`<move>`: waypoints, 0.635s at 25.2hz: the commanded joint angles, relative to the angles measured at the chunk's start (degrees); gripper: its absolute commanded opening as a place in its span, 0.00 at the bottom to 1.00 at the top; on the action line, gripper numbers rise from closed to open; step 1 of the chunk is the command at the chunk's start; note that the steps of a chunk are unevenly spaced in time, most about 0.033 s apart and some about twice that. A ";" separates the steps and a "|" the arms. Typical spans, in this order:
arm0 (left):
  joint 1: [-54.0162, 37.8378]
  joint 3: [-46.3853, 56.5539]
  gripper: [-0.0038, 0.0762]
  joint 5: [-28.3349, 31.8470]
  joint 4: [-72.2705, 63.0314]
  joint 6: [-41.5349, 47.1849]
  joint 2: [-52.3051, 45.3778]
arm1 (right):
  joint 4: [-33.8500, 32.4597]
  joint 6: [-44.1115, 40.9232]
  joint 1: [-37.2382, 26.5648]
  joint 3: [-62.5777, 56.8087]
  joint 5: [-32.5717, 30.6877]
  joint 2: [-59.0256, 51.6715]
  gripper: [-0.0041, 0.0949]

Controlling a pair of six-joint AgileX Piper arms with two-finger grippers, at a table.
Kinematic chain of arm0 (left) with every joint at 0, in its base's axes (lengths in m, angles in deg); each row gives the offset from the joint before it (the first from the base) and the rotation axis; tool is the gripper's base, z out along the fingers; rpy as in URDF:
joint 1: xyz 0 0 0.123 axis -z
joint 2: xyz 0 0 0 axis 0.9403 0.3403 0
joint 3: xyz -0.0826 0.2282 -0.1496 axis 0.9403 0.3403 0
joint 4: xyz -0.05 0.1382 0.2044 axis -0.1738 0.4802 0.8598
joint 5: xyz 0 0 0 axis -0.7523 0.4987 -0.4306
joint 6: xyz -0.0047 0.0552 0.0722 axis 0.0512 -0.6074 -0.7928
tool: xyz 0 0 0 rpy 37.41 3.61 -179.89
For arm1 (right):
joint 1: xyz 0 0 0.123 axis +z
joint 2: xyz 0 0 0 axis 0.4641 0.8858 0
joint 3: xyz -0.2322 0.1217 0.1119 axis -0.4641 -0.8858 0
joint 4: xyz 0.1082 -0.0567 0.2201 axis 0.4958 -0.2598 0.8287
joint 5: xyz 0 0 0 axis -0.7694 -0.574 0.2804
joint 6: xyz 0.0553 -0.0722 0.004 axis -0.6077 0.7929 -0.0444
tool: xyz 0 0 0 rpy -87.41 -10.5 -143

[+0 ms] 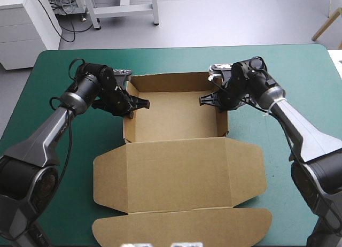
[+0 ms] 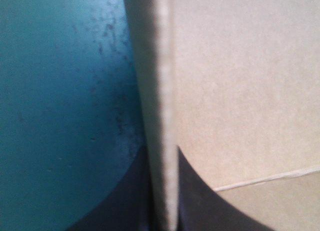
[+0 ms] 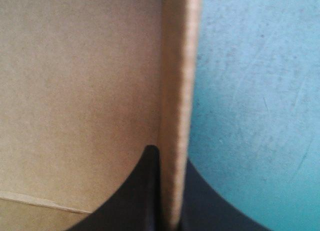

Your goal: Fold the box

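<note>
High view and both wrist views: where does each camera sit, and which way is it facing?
High view: above and behind the robot, facing forward and down at the box on the table; both arms show.
Left wrist view: above that wrist, facing along the left gripper, shut on the box's left wall.
Right wrist view: likewise along the right gripper, on the right wall.
Shared: all three show the box.

Bright even light; faint shadows (inside box walls).

Left pincer on left wall of box, right pincer opposite.
</note>
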 commanded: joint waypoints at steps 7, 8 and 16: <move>0.09 -2.86 0.04 -0.24 1.22 -2.00 1.95 | -1.98 2.64 -1.17 1.67 -3.47 -0.46 0.02; 0.09 -2.86 0.04 -0.37 1.34 -2.00 2.29 | -1.98 2.64 -1.17 1.67 -3.72 0.32 0.02; 0.35 -2.86 0.25 0.46 0.23 -4.15 2.75 | -2.67 3.52 0.08 1.91 -4.50 1.93 0.43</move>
